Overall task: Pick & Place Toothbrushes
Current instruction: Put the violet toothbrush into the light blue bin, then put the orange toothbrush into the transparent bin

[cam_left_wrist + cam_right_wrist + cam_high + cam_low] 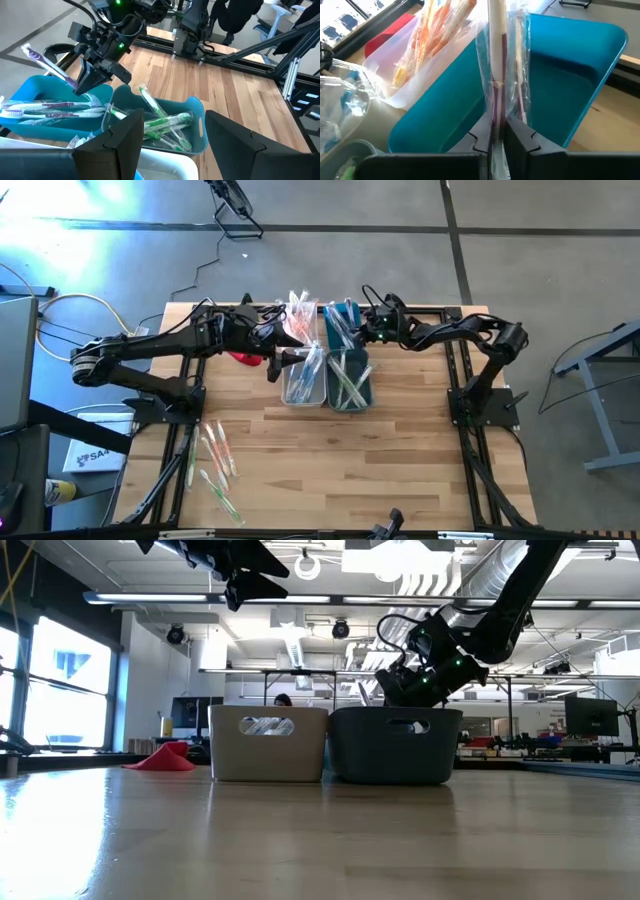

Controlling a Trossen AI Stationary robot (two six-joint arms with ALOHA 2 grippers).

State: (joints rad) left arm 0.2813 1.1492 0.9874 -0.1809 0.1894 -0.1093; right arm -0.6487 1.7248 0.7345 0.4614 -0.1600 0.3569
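Observation:
My right gripper (498, 135) is shut on a wrapped toothbrush with a white and purple handle (495, 75), above the far blue bin (555, 85); the left wrist view shows this too. That bin holds a few purple toothbrushes (50, 107). The near teal bin (197, 112) holds green ones (165, 125), the far white bin (400, 95) orange ones (437, 25). Several loose toothbrushes (215, 465) lie on the table at the near left. My left gripper (278, 363) hangs open and holds nothing, above the near bins. My right gripper pinches the wrapped toothbrush near one end (496, 122) between its two fingers. The fingers come slanting down from the table's right, and the toothbrush lies across them. Its long part (45, 62) sticks out to one side of the fingertips, lifted clear above the blue bin.
The four bins stand close together at the table's middle (325, 360). A red cloth (243, 358) lies left of them under my left arm. Bare wood (400, 460) lies on the near side. Black frame rails (460, 370) run along the table's edges.

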